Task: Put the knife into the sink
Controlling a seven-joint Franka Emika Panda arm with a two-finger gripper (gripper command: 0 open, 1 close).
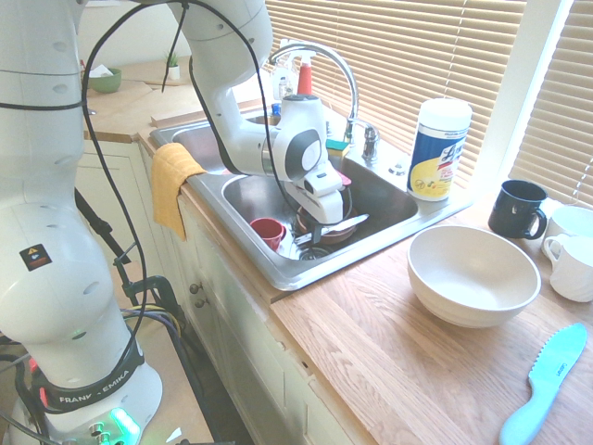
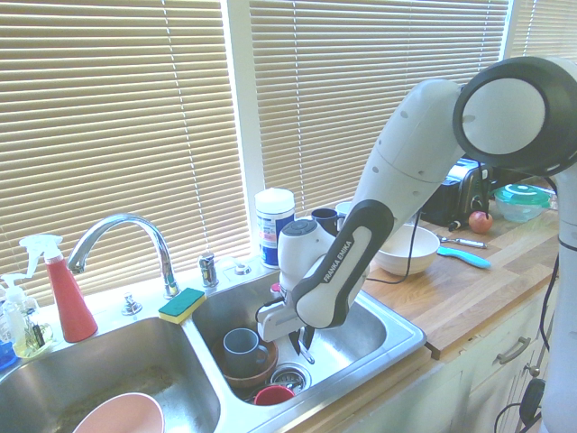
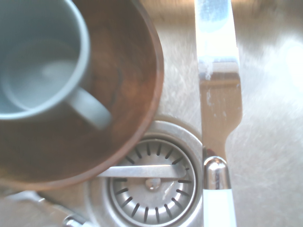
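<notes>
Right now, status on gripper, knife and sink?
Gripper shut on knife, down inside sink. Brown bowl with grey mug beside drain.

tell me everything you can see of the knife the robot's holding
The knife is slim, shiny and white-handled, with a broad flat blade narrowing to a rounded neck. The gripper is shut on it. In the first exterior view it sticks out roughly level from the fingers, low inside the sink. It hangs above the basin floor, beside the drain and a brown bowl holding a grey mug. Whether it touches anything else I can't tell.
</notes>
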